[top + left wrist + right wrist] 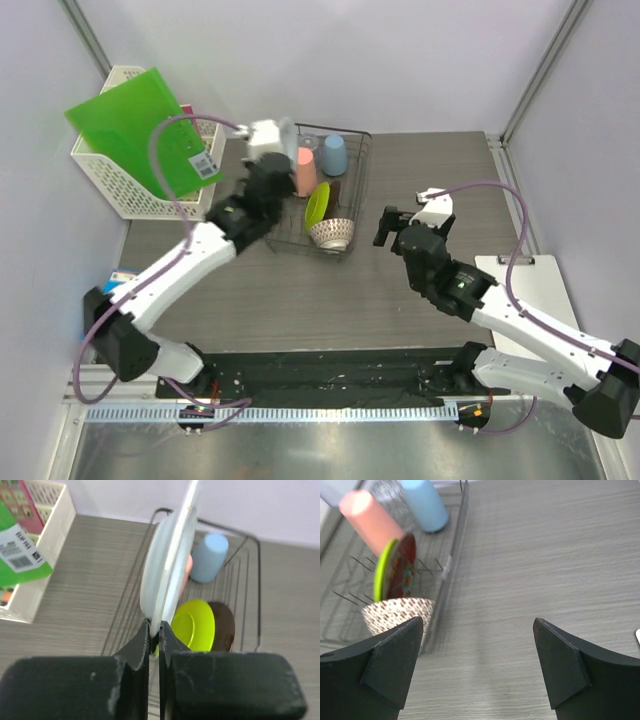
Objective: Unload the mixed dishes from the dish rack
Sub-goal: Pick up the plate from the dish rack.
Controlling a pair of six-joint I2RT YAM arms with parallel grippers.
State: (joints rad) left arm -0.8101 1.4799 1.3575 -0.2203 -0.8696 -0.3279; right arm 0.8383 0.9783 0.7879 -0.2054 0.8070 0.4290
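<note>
My left gripper [279, 165] [155, 630] is shut on the rim of the pale grey-white plate [288, 133] [167, 565], holding it upright over the left side of the black wire dish rack [355, 190] [250, 580]. In the rack are a pink cup [306, 170] [370, 522], a light blue cup [334, 155] [207, 557] [425, 505], a yellow-green plate [317, 205] [195, 625] [382, 567], a red patterned plate [223, 627] [402, 572] and a white bowl with reddish pattern [332, 233] [395, 615]. My right gripper [385, 225] [477, 665] is open and empty, right of the rack [452, 565].
A white lattice basket [115, 175] [45, 545] holding a green folder [140, 130] stands at the back left, close to the left arm. A white clipboard [525, 290] lies at the table's right edge. Grey walls enclose the table.
</note>
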